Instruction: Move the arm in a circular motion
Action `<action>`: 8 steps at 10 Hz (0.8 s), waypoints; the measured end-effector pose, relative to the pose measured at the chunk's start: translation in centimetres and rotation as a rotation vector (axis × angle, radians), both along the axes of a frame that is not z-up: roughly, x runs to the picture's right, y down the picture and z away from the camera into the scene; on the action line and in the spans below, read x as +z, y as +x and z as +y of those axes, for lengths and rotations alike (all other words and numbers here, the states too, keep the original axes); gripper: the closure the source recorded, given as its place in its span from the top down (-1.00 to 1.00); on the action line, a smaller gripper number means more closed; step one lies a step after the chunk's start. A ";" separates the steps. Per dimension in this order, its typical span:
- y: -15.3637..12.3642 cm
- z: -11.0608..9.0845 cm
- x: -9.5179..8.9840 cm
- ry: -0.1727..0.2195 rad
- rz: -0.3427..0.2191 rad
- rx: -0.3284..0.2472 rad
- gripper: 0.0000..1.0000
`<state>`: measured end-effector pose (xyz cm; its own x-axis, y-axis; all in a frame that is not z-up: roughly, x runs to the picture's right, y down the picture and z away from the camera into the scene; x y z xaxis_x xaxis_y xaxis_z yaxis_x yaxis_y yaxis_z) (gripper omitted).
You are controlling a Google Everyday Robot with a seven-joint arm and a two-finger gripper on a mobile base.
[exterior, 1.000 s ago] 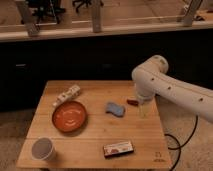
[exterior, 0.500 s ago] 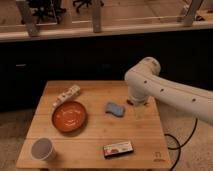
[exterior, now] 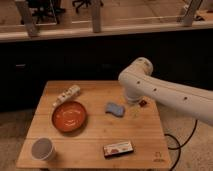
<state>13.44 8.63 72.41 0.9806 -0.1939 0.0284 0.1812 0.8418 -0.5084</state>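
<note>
The arm (exterior: 165,92) reaches in from your right, its claw (exterior: 133,101) spread and empty above the counter (exterior: 95,135), just beside the blue sponge (exterior: 115,108). Sweep your circle level, high enough to clear the sponge and the red bowl (exterior: 69,116).

A: What sort of place is this?

B: Prob. an office bldg w/ a robot test spot. Rolling chair bases (exterior: 84,5) at the top, behind a rail w/ metal posts (exterior: 96,15).

A: And the test part?

B: Big white robot arm (exterior: 165,92) over a small wooden table (exterior: 92,141), its gripper (exterior: 133,101) well above the table's far right. Black cable (exterior: 173,141) runs across the speckled floor (exterior: 15,127). Dark counter wall (exterior: 60,60) behind.
</note>
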 end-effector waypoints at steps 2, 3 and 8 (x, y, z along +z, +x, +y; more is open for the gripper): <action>0.6 0.0 0.3 0.000 -0.001 -0.010 0.60; 0.4 -0.1 0.4 0.001 -0.009 -0.019 0.60; -1.1 -0.1 0.6 -0.001 -0.030 -0.056 0.60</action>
<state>12.33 8.50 73.06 0.9669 -0.2486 0.0579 0.2434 0.8292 -0.5031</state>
